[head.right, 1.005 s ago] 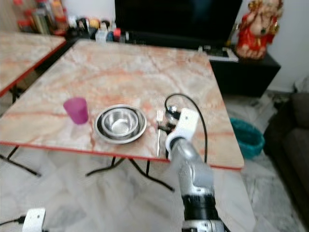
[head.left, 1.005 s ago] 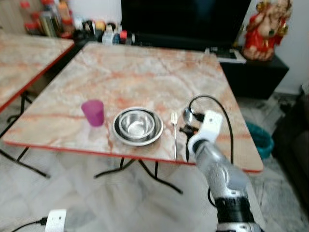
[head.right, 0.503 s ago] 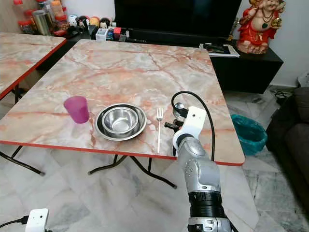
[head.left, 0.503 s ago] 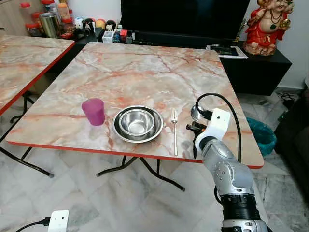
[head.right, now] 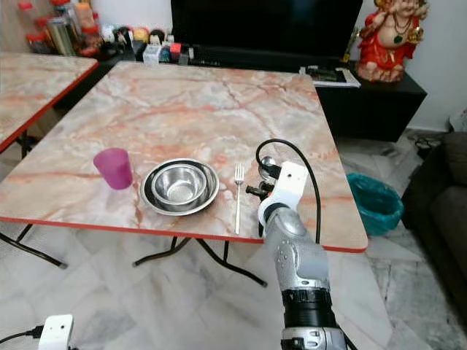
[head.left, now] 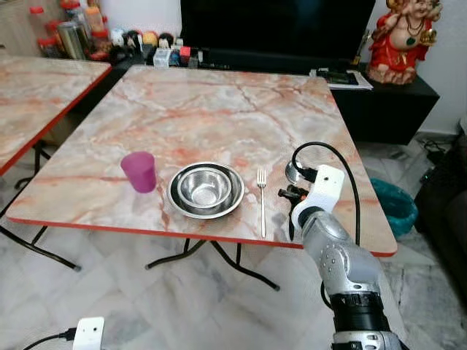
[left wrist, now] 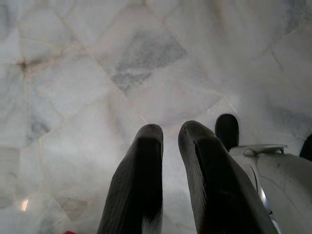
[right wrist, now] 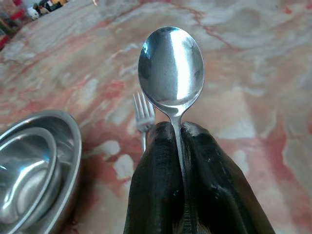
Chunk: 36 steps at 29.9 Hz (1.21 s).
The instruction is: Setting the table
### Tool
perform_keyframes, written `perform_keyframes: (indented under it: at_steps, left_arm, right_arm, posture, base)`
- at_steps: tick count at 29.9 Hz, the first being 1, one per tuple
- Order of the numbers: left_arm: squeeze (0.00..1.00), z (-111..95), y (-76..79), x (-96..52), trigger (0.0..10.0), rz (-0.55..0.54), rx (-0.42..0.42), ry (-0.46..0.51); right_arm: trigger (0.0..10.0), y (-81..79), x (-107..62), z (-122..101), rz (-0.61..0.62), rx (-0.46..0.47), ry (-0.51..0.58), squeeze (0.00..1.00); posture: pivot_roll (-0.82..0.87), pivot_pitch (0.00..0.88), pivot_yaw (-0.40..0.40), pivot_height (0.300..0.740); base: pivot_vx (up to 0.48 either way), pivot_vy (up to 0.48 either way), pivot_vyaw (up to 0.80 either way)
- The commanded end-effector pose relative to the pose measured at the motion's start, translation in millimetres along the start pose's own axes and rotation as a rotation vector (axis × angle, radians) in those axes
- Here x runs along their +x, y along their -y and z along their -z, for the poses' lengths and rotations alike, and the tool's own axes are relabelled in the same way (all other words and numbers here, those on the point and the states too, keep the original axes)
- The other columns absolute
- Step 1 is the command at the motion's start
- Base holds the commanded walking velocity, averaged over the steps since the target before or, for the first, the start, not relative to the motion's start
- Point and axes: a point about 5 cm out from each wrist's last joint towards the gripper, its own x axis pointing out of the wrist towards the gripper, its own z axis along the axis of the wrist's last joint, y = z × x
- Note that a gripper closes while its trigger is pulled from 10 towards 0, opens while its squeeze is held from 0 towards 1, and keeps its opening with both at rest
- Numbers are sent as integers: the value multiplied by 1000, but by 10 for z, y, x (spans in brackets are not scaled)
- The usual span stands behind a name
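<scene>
In the lower right of the head view the right gripper (right wrist: 178,141) hung over the near right part of the marble table (head.left: 219,109), its black fingers (right wrist: 156,190) clenched on the handle of a spoon (right wrist: 171,68) whose bowl stood out beyond the fingertips. The spoon was held just right of a fork (head.left: 262,200) that lay flat on the tabletop, tines toward the far edge, and the spoon was clear of the table. Left of the fork, at the centre of the frame, sat a steel plate (head.left: 182,208) with a steel bowl (head.left: 205,187) resting inside it, and further left, apart from the plate, a purple cup (head.left: 139,171) stood upright. In its own wrist view the left gripper (left wrist: 168,134) hung over pale floor tiles (left wrist: 97,73), its two fingers nearly together with a narrow gap between them and nothing grasped. At the upper right of the head view a red figurine (head.left: 400,40) stood on a dark cabinet (head.left: 394,102), and a teal bin (head.left: 394,208) sat on the floor at the right edge beside the table.
</scene>
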Motion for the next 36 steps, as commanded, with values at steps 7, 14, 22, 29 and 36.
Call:
perform_keyframes:
  at_steps: [7,14,22,29,36]
  left_arm:
    - [0,44,-27,-7,10000,-4,34,-22]
    - [0,47,-23,-7,10000,-4,26,-22]
    - [0,45,-20,-7,10000,-1,25,-20]
    - [0,46,-19,-7,10000,7,26,-23]
    - [0,51,-21,-7,10000,11,30,-30]
  right_arm:
    - [10000,-28,-5,9,-11,-24,3,0]
    - [10000,-37,-4,14,-11,-20,0,0]
    - [10000,-40,-7,15,-10,-30,1,0]
    - [10000,-23,-8,36,2,-41,-10,0]
    - [10000,38,51,181,69,-60,-93,0]
  posture:
    - [-10,95,-34,740]
    - [-8,96,-37,740]
    - [-9,100,-35,740]
    - [-10,100,-32,740]
    - [-7,102,-30,740]
  base:
    - [294,0,0]
    - [197,0,0]
    - [0,0,0]
    - [0,0,0]
    - [0,0,0]
